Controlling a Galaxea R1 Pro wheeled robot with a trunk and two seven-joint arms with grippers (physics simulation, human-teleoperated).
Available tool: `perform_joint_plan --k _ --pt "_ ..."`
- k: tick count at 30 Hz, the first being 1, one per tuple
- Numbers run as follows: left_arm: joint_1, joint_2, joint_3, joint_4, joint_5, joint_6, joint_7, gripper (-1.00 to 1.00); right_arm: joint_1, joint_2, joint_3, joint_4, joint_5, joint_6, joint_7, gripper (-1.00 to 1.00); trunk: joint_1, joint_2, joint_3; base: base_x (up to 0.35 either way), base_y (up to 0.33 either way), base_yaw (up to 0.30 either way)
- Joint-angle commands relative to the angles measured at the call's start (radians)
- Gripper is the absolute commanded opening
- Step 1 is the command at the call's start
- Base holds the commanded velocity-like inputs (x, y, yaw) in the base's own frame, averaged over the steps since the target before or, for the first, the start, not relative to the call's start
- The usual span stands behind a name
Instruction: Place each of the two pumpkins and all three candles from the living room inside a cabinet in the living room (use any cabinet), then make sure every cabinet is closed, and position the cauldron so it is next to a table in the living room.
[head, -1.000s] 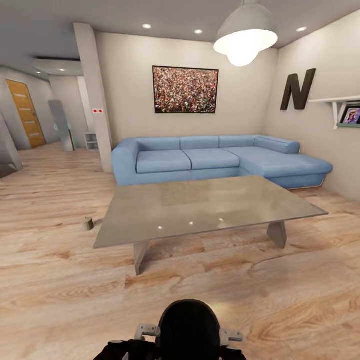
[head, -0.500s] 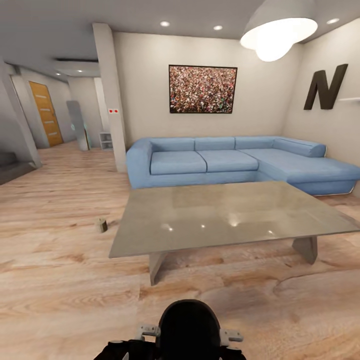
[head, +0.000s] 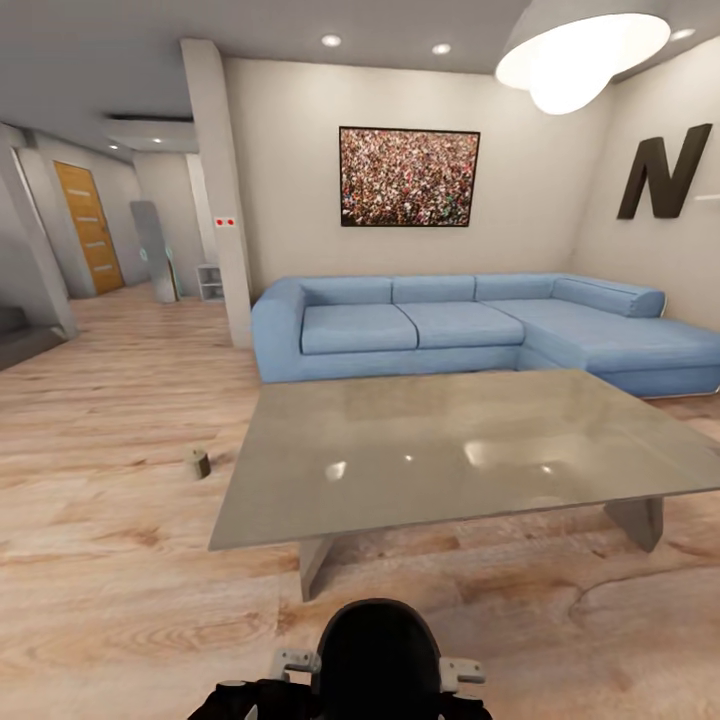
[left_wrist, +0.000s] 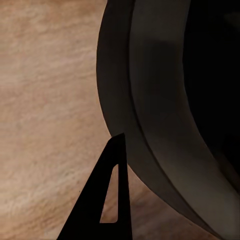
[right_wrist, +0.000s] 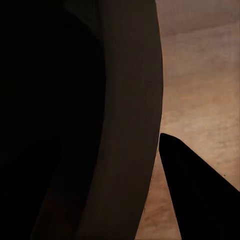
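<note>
Straight ahead of the robot stood the table (head: 450, 450), its glossy grey top reflecting ceiling lights and its angled slab legs resting on the light wood plank floor (head: 110, 560). On the floor just off the table's left end, apart from it, sat a single candle (head: 200, 463), a stubby beige-grey cylinder standing upright. Behind the table ran the blue corner sofa (head: 470, 325), its chaise end reaching along the right wall. Above the sofa hung a framed speckled picture (head: 409, 176), and a large dark letter N (head: 660, 172) was fixed to the right wall. A white pendant lamp (head: 575, 55) glowed near the ceiling. To the left a white pillar (head: 222, 190) marked the opening to a hallway, where an orange door (head: 88, 228) stood at the far end. The table lay squarely between the robot and the sofa, while the floor toward the candle looked open.

Each wrist view showed one dark fingertip, the left gripper (left_wrist: 102, 200) and the right gripper (right_wrist: 200, 200), beside a dark curved body over the wood floor; how far apart either pair of fingers stood could not be told.
</note>
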Motion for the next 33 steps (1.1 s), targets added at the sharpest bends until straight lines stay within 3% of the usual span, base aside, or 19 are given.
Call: perform_joint_plan --k 1,7,20,24,33 --pt "0.0 0.001 -0.005 -0.001 -0.006 0.005 0.0 -1.0 -0.001 0.0 -0.002 -0.041 -0.008 0.004 -0.004 -1.0 0.0 0.0 -0.001 0.26 0.001 0.0" --pt "0.0 0.001 -0.005 -0.001 -0.006 0.005 -0.001 -1.0 -0.001 0.0 -0.002 -0.041 -0.008 0.004 -0.004 -1.0 0.0 0.0 -0.001 0.217 0.0 0.0" --pt "0.0 0.002 -0.004 -0.003 -0.006 0.005 -0.001 -1.0 -0.001 0.0 -0.002 -0.041 -0.008 0.004 -0.004 -1.0 0.0 0.0 -0.001 0.015 0.0 0.0" --pt "0.0 0.002 -0.004 -0.003 -0.006 0.005 -0.001 -1.0 -0.001 0.0 -0.002 -0.041 -0.008 0.004 -0.004 -1.0 0.016 -0.028 -0.014 0.0 0.0 0.0" --pt "0.0 0.002 -0.004 -0.003 -0.006 0.004 -0.001 -1.0 -0.001 0.0 -0.002 -0.041 -0.008 0.004 -0.004 -1.0 0.019 -0.03 -0.044 0.0 0.0 0.0"
